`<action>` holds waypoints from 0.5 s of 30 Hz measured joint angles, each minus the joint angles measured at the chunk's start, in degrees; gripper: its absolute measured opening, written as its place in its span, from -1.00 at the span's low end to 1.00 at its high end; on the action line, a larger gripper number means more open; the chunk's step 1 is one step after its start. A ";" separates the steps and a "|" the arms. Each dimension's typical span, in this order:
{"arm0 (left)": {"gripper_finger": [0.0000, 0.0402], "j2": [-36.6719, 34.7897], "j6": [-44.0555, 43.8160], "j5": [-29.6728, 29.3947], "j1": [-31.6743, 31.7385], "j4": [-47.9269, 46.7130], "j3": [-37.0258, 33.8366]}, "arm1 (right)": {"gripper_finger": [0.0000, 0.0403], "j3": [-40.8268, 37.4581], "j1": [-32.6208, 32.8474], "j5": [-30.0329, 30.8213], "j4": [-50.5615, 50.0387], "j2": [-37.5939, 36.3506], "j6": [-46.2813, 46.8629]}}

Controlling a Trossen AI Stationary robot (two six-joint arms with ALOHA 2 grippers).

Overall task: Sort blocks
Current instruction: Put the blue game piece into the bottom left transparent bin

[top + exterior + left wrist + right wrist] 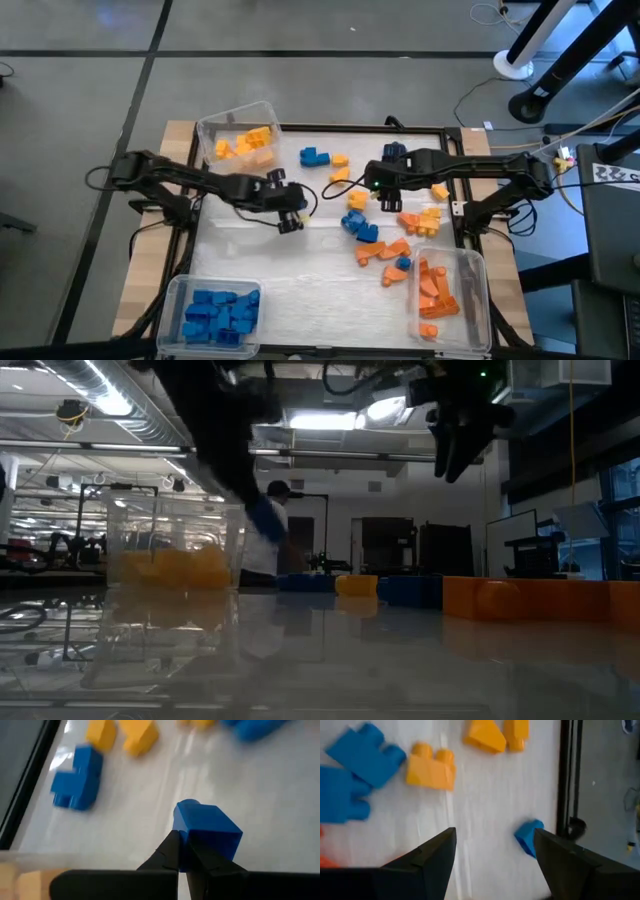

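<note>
Gripping blue studded block, left gripper shut tight.

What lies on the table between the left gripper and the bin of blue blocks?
High view: only bare white table surface between the left gripper, shut on a blue block, and the bin of blue blocks.

1. The high view is evenly lit, with soft glare on the white table.
2. The low view is dim and backlit by ceiling lights; the table reflects them.
3. Wrist views are bright, with blurred blocks.
</note>
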 joint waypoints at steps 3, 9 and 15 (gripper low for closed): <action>-1.00 -5.57 -1.44 1.51 -2.88 0.01 0.09 | 0.32 0.02 0.00 -2.07 1.84 0.64 0.06; -0.99 -16.55 -7.45 10.23 -9.74 -0.38 0.11 | 0.32 0.02 0.02 -6.73 3.84 3.08 1.38; -0.99 -23.52 -14.00 16.77 -19.07 -2.26 0.13 | 0.32 0.00 0.00 -5.90 4.61 7.56 5.72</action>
